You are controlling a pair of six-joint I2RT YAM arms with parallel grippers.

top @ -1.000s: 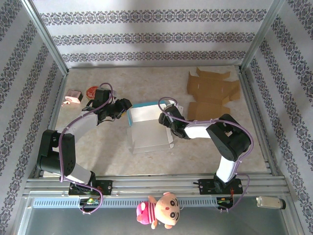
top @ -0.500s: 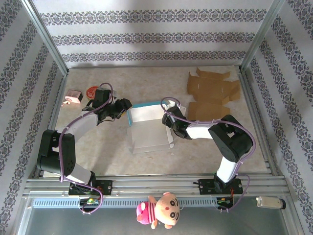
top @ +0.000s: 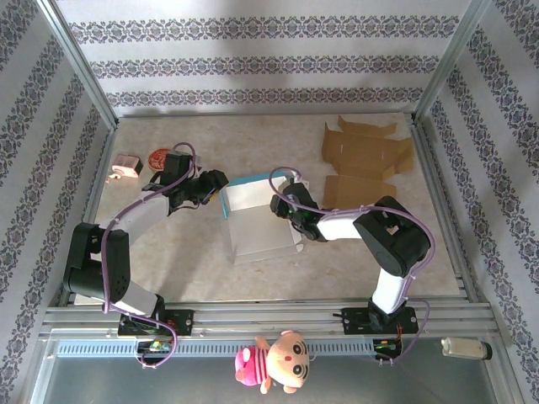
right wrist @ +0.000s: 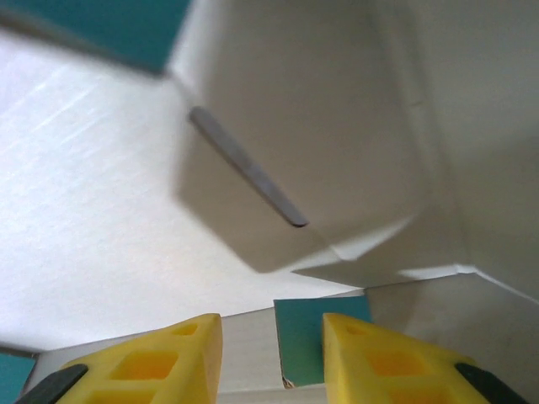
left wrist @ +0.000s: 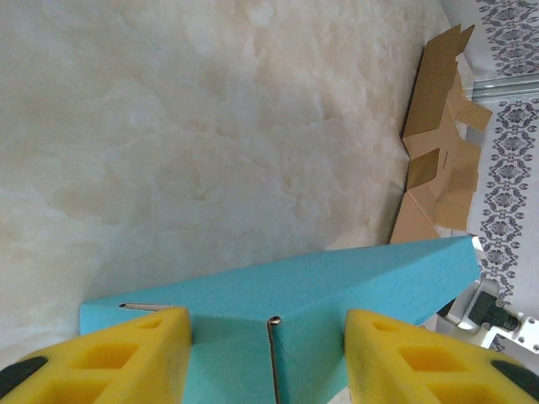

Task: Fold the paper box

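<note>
You cannot see the tips of the left gripper (left wrist: pixel 268 324). The lower edge of its wrist view cuts off its 2 yellow fingers (left wrist: pixel 126 358), so you cannot tell whether the pads press on the paper box (left wrist: pixel 337 286). They stand about half spread, and the box's teal outer wall spans the whole gap between them.

In the right wrist view the box's inside is blurred and very close, and its walls run out of frame on every side. The right gripper (right wrist: pixel 272 328) has its fingers narrowly parted around a small teal tab (right wrist: pixel 316 337) of the box. The tab reaches one finger, with white card between it and the other, so nothing is pinched yet. From above, the right arm (top: pixel 337 223) covers part of the box's right rim.

From above, the box lies between the 2 grippers, the left one at its back-left corner and the right one at its back-right rim.

The box is thin creased card, teal outside and white inside, with a narrow grey slit (right wrist: pixel 244 168) in 1 inner wall. Its low white panel spreads toward you on the pale marbled table (top: pixel 253 143). Flat brown cardboard blanks (top: pixel 366 164) lie well apart, beyond the box's right side.
</note>
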